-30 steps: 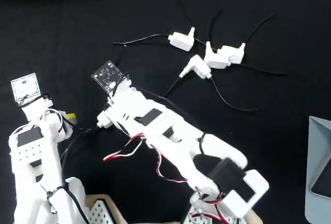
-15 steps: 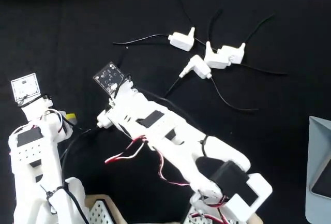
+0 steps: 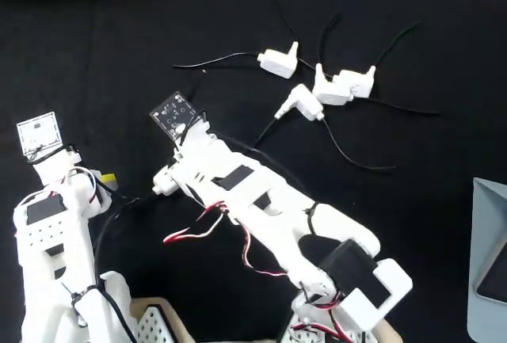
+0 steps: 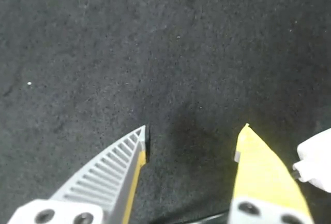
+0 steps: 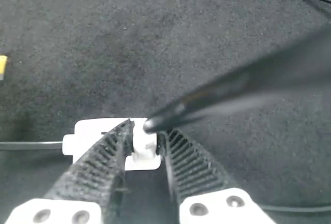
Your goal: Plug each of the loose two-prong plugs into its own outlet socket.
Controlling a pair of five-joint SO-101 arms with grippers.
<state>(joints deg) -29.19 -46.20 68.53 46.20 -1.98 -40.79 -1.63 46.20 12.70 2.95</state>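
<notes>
Open cloth [image 3: 87, 50] beside clustered plugs [image 3: 333, 88], cords [image 3: 214, 61] across the way.

The right arm [image 3: 238, 184] has swung a touch toward 3 o'clock over the black worktop [image 3: 95, 58]. Its wrist camera board [image 3: 176, 113] first dipped toward 5 o'clock, then came round toward 2 o'clock. Its gripper [image 5: 145, 131], pinching the white plug [image 5: 98, 133], went with it, and so did the red wires [image 3: 207, 220]. The shoulder block [image 3: 372, 280] slid out toward 5 o'clock and back.
</notes>
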